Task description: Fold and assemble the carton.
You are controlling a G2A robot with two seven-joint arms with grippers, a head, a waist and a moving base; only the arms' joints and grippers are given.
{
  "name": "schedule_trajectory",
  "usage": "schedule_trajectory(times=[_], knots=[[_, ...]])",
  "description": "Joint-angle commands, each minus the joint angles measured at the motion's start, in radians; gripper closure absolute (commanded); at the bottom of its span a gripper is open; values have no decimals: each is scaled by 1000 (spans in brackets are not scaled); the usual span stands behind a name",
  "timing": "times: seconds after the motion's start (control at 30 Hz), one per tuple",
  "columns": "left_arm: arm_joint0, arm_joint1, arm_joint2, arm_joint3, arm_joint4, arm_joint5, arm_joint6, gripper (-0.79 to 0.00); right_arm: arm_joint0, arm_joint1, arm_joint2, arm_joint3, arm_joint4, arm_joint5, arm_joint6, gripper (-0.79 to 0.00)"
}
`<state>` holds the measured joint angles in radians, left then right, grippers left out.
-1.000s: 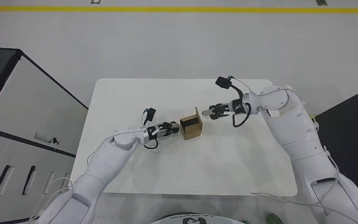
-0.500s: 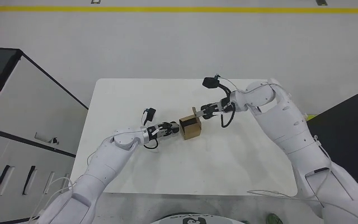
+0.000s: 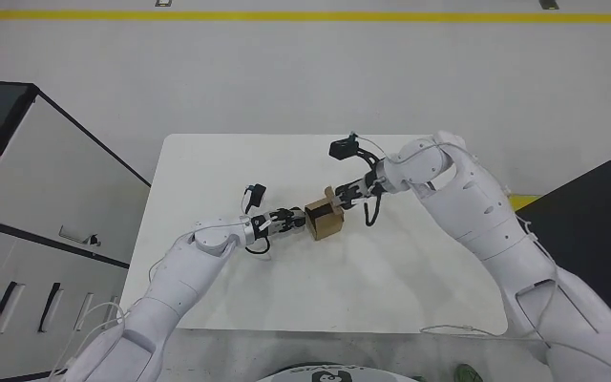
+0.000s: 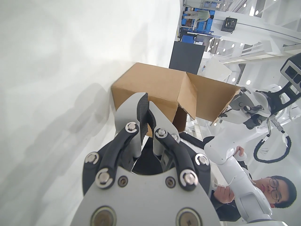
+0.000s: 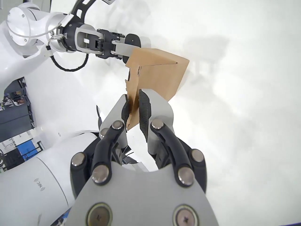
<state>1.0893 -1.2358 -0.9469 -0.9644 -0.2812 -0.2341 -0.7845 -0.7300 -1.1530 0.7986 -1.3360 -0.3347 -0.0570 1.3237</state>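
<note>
The carton [image 3: 326,220] sits near the middle of the white tabletop [image 3: 410,286], a little right of the frame's centre in the top view. It is a small brown box, partly formed, with one end open. My left hand [image 3: 298,219] comes in from the lower left and meets the carton's left side. In my left wrist view its two fingers are pressed almost together, and a sliver of brown card shows between the black pads [image 4: 142,109]. It is pinching the edge of the carton's near wall. My right arm reaches in from the upper right of the top view, and my right hand [image 3: 336,196] is at the carton's upper right corner. There a flap [image 5: 132,88] stands up and away from the body of the box. My right wrist view shows this hand's ribbed pads still part open around the free end of that flap, one on each side of the card, so the flap is not yet held firmly between them. The flap is bent outward along its crease, not folded down over the opening. The carton's base rests on the tabletop between my two hands, which face each other across it.
</note>
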Motion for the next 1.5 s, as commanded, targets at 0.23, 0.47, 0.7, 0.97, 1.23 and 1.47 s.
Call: schedule_trajectory(times=[0.23, 0.47, 0.7, 0.97, 1.23, 1.47], knots=[[0, 0, 0, 0, 0, 0, 0, 0, 63, -32, -96, 4, -79, 29, 13, -135], [0, 0, 0, 0, 0, 0, 0, 0, 112, -63, -167, 21, -120, 42, 28, -132], [0, 0, 0, 0, 0, 0, 0, 0, 153, -99, -236, 47, -156, 57, 38, -126], [0, 0, 0, 0, 0, 0, 0, 0, 175, -132, -291, 75, -192, 60, 45, -92], [0, 0, 0, 0, 0, 0, 0, 0, 181, -154, -317, 91, -221, 68, 37, -102], [0, 0, 0, 0, 0, 0, 0, 0, 182, -169, -334, 94, -254, 75, 38, -92]])
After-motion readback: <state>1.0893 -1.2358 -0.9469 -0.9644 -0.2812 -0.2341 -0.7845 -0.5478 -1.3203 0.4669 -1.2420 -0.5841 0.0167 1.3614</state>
